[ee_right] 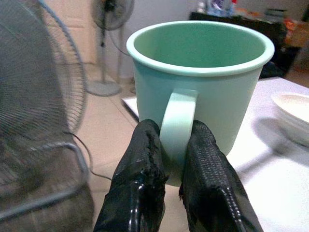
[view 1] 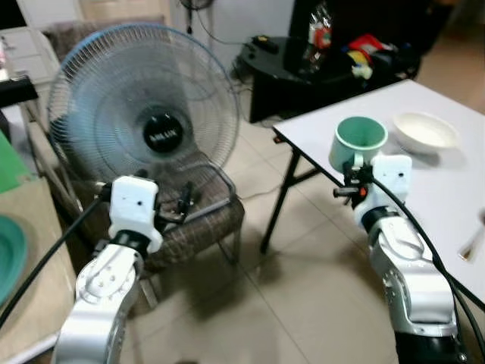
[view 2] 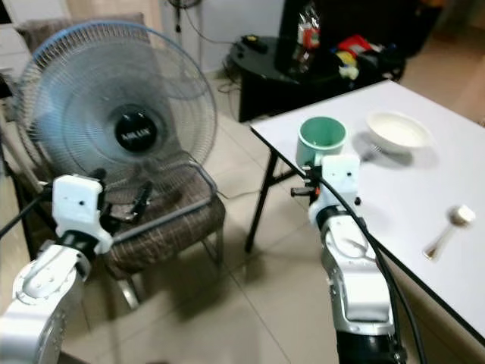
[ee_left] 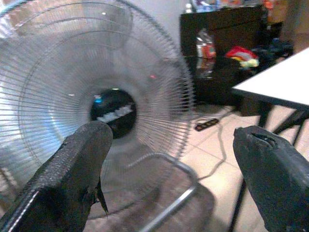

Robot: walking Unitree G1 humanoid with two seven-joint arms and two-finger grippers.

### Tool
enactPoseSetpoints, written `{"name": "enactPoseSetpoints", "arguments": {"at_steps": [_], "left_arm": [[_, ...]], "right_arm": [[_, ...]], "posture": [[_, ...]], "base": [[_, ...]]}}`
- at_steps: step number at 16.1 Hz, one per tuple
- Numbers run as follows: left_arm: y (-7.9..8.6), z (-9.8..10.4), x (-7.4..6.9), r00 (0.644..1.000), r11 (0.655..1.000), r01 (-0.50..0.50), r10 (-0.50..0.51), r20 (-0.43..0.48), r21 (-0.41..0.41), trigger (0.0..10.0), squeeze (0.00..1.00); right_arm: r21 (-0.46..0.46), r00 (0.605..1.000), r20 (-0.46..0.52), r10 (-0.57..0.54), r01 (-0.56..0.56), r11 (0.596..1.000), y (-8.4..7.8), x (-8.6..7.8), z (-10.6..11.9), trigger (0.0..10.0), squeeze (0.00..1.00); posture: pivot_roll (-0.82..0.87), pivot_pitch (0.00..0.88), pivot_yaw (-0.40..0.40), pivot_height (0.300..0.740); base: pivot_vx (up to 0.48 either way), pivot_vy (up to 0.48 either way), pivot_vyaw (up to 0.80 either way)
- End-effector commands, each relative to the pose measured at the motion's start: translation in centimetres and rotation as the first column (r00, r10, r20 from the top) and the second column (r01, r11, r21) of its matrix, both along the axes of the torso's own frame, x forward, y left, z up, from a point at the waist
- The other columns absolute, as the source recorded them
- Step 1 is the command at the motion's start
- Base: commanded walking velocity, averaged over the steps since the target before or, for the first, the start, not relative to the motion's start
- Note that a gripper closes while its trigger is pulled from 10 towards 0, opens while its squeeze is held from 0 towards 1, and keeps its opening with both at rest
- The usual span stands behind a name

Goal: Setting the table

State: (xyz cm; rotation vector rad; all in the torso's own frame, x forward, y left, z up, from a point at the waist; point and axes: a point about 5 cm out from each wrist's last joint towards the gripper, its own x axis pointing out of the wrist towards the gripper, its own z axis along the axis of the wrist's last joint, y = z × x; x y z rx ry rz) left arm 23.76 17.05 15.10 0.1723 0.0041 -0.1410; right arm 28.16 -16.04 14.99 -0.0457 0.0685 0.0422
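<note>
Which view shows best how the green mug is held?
The right wrist view: the right gripper has its jaws pinched on the handle of the green mug. Both eye views show the mug from above, over the table's corner, handle partly hidden.

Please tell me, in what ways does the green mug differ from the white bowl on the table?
The mint green mug is tall, straight-walled and has a handle; the shallow white bowl is low, wide and has none. The right gripper is shut on the mug's handle near the edge of the white table, while the bowl rests untouched farther in. Both stand upright and look empty.
</note>
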Motion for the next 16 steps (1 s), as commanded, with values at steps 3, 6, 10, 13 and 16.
{"name": "enactPoseSetpoints", "arguments": {"at_steps": [3, 6, 10, 13, 16], "left_arm": [[0.2, 0.2, 0.2, 1.0, 1.0, 0.025, -0.025, -0.006, 0.003, 10.0, 0.0], [0.1, 0.2, 0.4, 0.999, 0.999, 0.041, -0.041, -0.008, 0.005, 10.0, 0.0], [0.2, 0.3, 0.6, 0.999, 0.999, 0.052, -0.052, -0.01, 0.013, 10.0, 0.0], [0.2, 0.4, 0.7, 0.998, 0.998, 0.067, -0.066, -0.011, 0.02, 10.0, 0.0], [0.4, 0.5, 0.8, 0.997, 0.996, 0.08, -0.08, -0.013, 0.029, 10.0, 0.0]], "right_arm": [[0.027, 0.999, 0.006, 0.034, -0.034, 0.999, 0.9, 0.3, 0.3, 10.0, 0.0], [0.025, 0.999, 0.003, 0.054, -0.054, 0.998, 1.3, 0.6, 0.3, 10.0, 0.0], [0.035, 0.997, -0.002, 0.073, -0.073, 0.997, 1.6, 0.7, 0.1, 10.0, 0.0], [0.044, 0.997, -0.008, 0.076, -0.076, 0.996, 1.7, 0.8, -0.2, 10.0, 0.0], [0.06, 0.997, -0.016, 0.074, -0.073, 0.996, 1.9, 0.8, -0.5, 10.0, 0.0]], "posture": [[0.1, 0.0, -0.032, 0.74], [0.1, 0.0, -0.029, 0.74], [0.1, 0.0, -0.022, 0.74], [0.11, 0.0, -0.01, 0.74], [0.12, 0.0, 0.008, 0.74]], "base": [[0.349, 0.0, 0.0], [0.363, 0.0, -0.53], [0.363, 0.0, -0.22], [0.364, 0.0, 0.0], [0.365, 0.0, 0.0]]}}
